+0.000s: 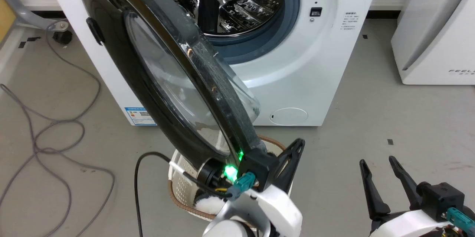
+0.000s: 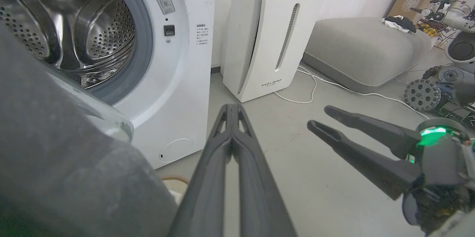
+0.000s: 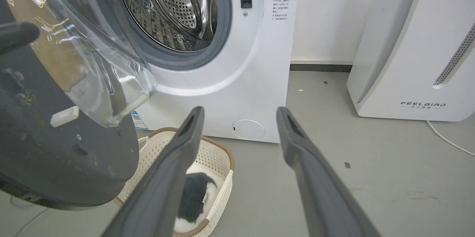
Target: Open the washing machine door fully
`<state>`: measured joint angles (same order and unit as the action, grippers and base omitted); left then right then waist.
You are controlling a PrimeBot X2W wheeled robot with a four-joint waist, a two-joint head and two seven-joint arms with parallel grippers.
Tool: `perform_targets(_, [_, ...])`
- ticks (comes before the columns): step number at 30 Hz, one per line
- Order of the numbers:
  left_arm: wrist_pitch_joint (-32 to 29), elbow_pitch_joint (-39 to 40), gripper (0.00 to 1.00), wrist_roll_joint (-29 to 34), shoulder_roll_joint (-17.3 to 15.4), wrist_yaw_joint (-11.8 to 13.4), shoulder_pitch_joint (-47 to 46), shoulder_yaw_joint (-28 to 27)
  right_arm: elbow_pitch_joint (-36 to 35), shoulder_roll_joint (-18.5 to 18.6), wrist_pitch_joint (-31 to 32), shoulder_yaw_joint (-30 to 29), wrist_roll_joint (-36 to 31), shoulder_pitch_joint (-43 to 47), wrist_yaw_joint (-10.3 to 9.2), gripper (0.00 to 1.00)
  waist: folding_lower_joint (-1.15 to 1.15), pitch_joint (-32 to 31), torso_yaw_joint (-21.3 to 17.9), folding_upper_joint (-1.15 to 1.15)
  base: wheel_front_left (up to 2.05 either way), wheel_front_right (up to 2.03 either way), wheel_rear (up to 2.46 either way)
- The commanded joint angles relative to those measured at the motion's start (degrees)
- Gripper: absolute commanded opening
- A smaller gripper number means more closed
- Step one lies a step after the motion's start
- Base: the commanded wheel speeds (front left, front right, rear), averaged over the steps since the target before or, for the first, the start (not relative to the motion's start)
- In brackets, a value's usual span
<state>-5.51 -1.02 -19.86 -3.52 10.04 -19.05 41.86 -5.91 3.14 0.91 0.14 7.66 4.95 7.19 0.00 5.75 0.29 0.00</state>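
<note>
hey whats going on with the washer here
The robot is opening the front loader. The washing machine door stands swung well out from the washing machine, leaving the drum exposed, though it looks short of fully open. The left pincer is shut, beside the door's lower edge rather than clamped on it. The right pincer hangs open, holding nothing. A laundry basket sits on the floor under the door.

Grey floor [image 1: 371, 125] with washing machine [image 1: 297, 66], basket [image 1: 179, 187], white appliance [image 1: 438, 44], loose cable [image 1: 55, 148]
</note>
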Motion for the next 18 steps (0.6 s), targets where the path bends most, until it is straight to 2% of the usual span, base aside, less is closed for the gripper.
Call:
perform_targets(1, [-0.3, 0.4, 0.0, -0.1, -0.5, 0.5, 1.3, -0.2, 0.2, -0.3, -0.1, -0.1, 0.4, 0.4, 0.3, 1.0, 0.0, 0.0, 0.2, 0.0, 0.0, 0.0, 0.0])
perform_targets(3, [-0.5, 1.1, 0.0, 0.0, -1.0, 0.9, 2.0, -0.1, 0.3, -0.3, -0.2, -0.2, 0.4, 0.4, 0.3, 1.0, 0.0, -0.1, 0.5, 0.0, 0.0, 0.0, 0.0])
perform_targets(18, [-2.9, 13.2, 0.0, 1.4, -7.2, 8.2, 12.0, -1.9, 0.5, -0.3, 0.0, 0.1, 0.6, 1.3, 0.3, 1.0, 0.0, -1.0, 1.4, 0.0, 0.0, 0.0, 0.0])
